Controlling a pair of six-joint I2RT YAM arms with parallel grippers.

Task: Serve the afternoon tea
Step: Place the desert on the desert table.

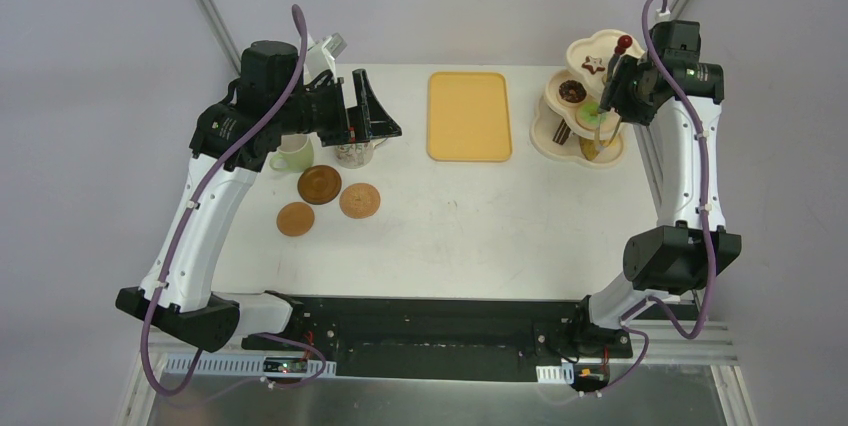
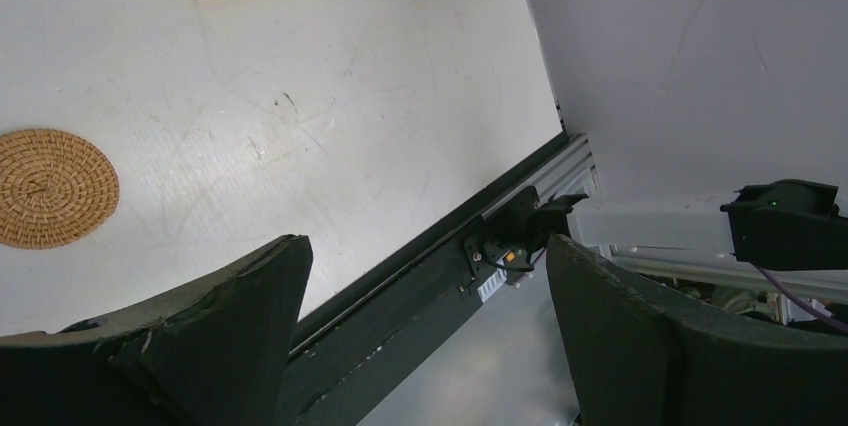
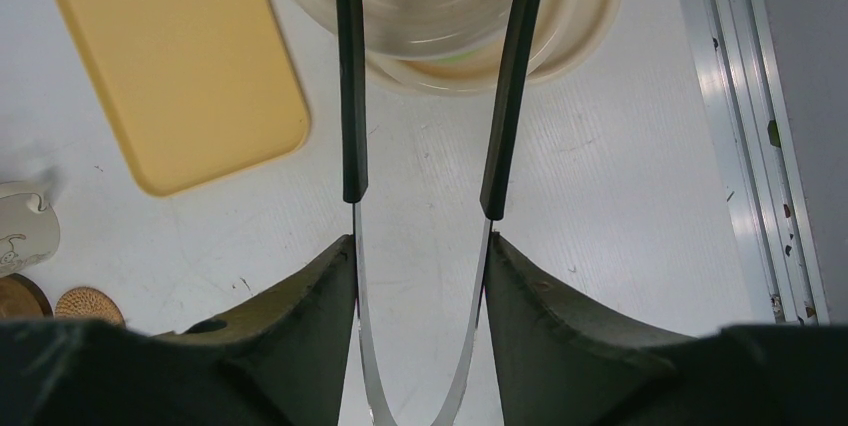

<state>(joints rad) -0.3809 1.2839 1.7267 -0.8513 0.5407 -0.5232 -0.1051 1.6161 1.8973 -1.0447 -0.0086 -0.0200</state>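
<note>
Fingers of right gripper (image 3: 420, 266) pressed on the sprung steel arms of black tongs (image 3: 350, 76), one pair, tips reaching over the three-tier stand (image 3: 590, 6), evidently so pastries can be lifted without crushing; left gripper (image 2: 425, 256) spread wide, nothing between its fingers, hanging by the mugs (image 1: 291, 154), probably ready to take one; stand, one, far right; pastries (image 1: 572, 91) on its tiers, about five, some hidden; mugs, one plain and one patterned, a possible third behind the left arm; coasters (image 1: 319, 184), three, none bearing a mug; yellow tray (image 1: 468, 116), one.
</note>
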